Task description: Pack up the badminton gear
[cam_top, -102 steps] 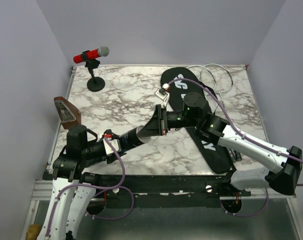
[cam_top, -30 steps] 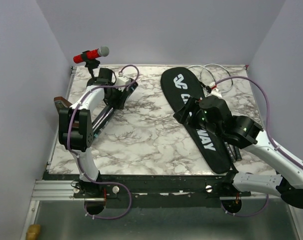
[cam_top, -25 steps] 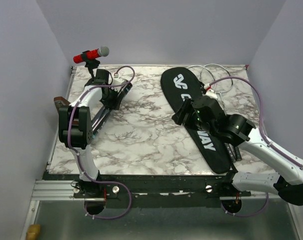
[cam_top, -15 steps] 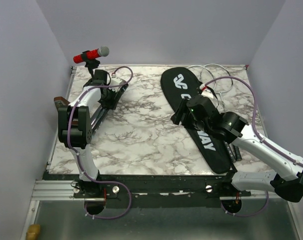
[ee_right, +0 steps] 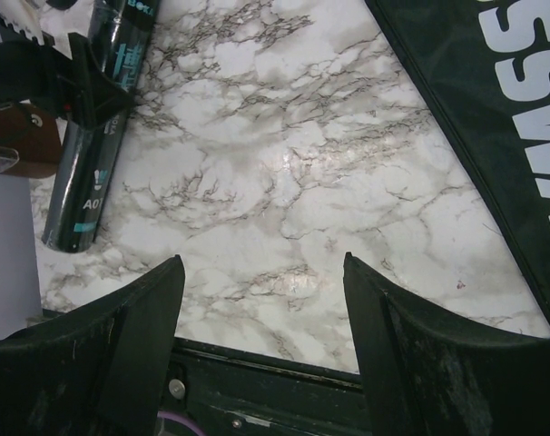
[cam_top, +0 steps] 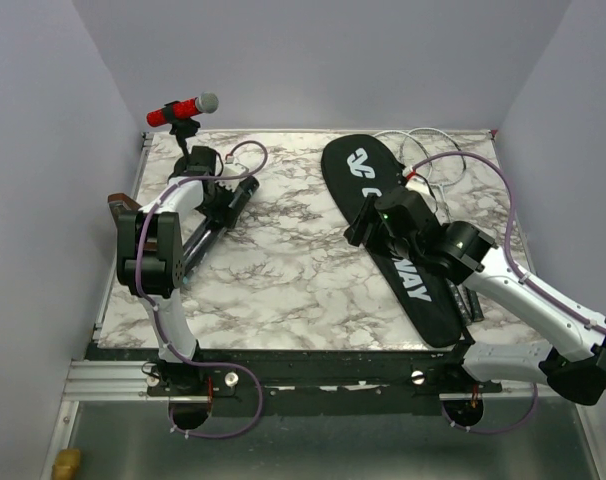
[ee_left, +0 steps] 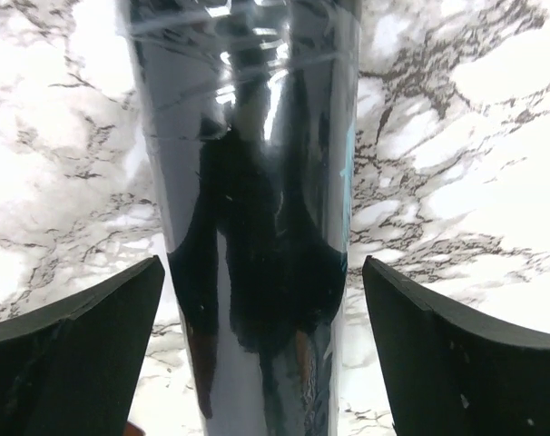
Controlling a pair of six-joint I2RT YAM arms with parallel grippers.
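The long black tube (cam_top: 197,246) lies on the marble at the far left, pointing diagonally. My left gripper (cam_top: 228,200) straddles its far end, open. In the left wrist view the tube (ee_left: 257,182) runs between the fingers (ee_left: 84,345) with a gap on each side, under my left gripper (ee_left: 261,300). The black "CROSSWAY" bag (cam_top: 403,270) lies flat right of centre. My right gripper (cam_top: 358,228) hovers open and empty over the bag's left edge. Its own view looks past my right gripper (ee_right: 261,263) at bare marble, the tube (ee_right: 98,136) and the bag (ee_right: 493,109). Thin racket frames (cam_top: 433,150) poke out behind the bag.
A red microphone on a black stand (cam_top: 183,108) stands at the back left corner, close behind my left arm. A brown wedge (cam_top: 123,205) sits at the left edge beside the tube. Dark racket handles (cam_top: 470,303) lie right of the bag. The table's front edge (ee_right: 257,363) shows below my right fingers.
My left gripper carried the tube to the left side, set it down, and its jaws have now spread off it. My right arm moved to the right over the bag.
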